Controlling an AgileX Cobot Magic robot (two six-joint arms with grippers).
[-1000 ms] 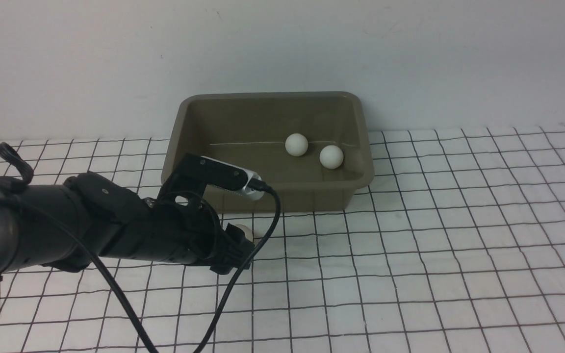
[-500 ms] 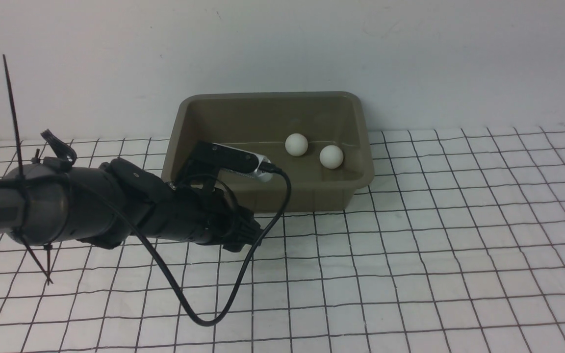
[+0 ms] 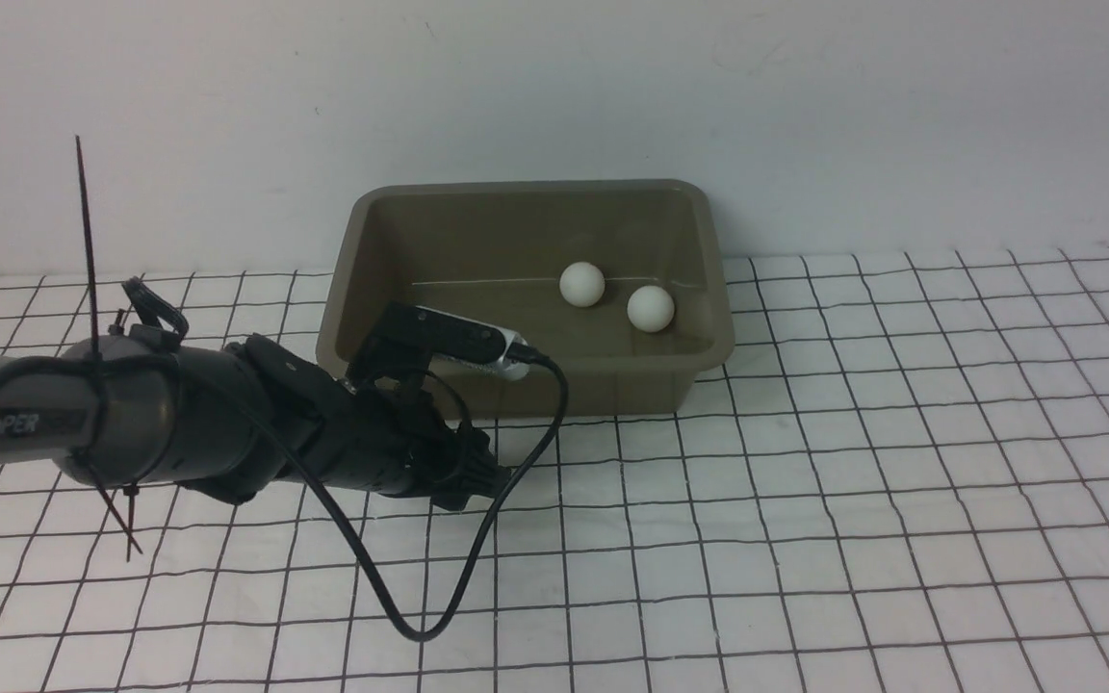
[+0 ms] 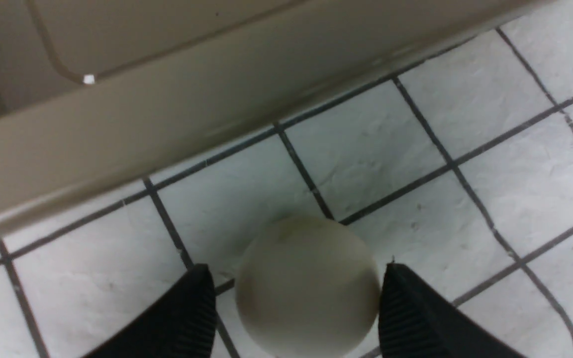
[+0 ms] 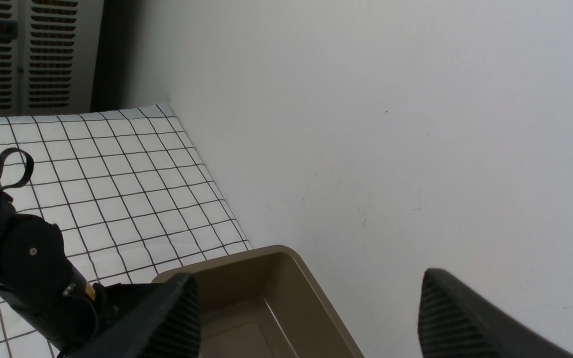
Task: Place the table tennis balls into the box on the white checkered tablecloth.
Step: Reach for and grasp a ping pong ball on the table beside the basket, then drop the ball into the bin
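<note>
Two table tennis balls [image 3: 581, 284] [image 3: 651, 308] lie inside the olive-brown box [image 3: 526, 380] at the back of the white checkered tablecloth [image 3: 805, 481]. A third ball [image 4: 309, 286] rests on the cloth just in front of the box's near wall [image 4: 167, 129]. My left gripper [image 4: 296, 271] is open and low over the cloth, straddling this ball: one finger [image 4: 406, 308] touches it and a small gap shows at the other. In the front view the left gripper [image 3: 492, 476] hides the ball. My right gripper [image 5: 311, 283] is open and empty, up in the air.
A white wall stands right behind the box. The left arm's black cable [image 3: 439, 597] loops down onto the cloth in front of the arm. A cable tie [image 3: 88, 241] sticks up from the arm. The right wrist view shows the box's corner [image 5: 286, 258] below.
My left arm has swung forward towards the box's near wall and brought its fingers around the third ball. That ball showed beside the gripper a second ago and is now hidden in the front view.
</note>
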